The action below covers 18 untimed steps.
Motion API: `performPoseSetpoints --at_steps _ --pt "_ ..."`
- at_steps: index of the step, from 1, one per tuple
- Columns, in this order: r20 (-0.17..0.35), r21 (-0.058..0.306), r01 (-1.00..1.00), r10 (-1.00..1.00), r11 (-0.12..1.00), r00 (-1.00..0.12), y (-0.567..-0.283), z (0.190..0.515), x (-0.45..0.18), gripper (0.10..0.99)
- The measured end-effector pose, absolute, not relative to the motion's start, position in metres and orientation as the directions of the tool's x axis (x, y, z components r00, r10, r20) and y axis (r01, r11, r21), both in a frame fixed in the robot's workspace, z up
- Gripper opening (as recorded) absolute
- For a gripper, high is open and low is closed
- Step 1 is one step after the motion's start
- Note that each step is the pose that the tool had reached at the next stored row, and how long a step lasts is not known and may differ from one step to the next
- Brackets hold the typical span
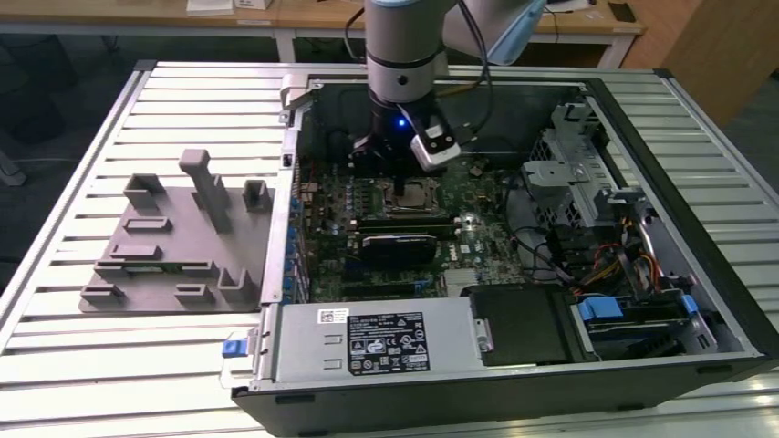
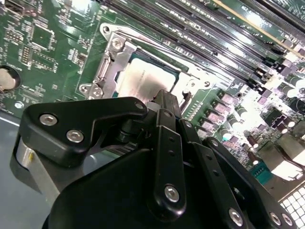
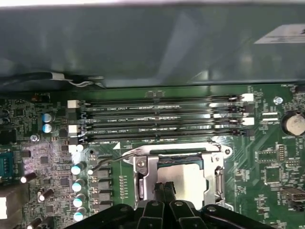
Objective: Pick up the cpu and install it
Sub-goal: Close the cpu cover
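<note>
The cpu, a flat square chip with a silver-grey top, lies flat inside the metal frame of the motherboard socket. In the second wrist view the cpu shows just beyond the black fingers. My gripper hangs right over the near edge of the chip, its two fingers pressed together with nothing between them. In the exterior view the gripper is low inside the open computer case, directly above the socket with the cpu. Whether the fingertips touch the chip is hidden.
Memory slots run beside the socket. A grey fixture tray with upright posts lies on the slatted table at the exterior view's left. The case holds a drive cage, cables and a power supply near its front.
</note>
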<state>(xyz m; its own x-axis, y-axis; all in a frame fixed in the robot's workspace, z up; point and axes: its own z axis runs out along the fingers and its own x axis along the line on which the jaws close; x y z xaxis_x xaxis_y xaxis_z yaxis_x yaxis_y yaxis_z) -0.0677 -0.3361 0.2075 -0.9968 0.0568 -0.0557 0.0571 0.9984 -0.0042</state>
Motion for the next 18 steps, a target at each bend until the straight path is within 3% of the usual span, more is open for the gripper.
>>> performPoseSetpoints --at_steps 18 --pt "-0.056 -0.004 0.057 0.057 0.998 -0.997 -0.338 0.200 -0.080 0.106"
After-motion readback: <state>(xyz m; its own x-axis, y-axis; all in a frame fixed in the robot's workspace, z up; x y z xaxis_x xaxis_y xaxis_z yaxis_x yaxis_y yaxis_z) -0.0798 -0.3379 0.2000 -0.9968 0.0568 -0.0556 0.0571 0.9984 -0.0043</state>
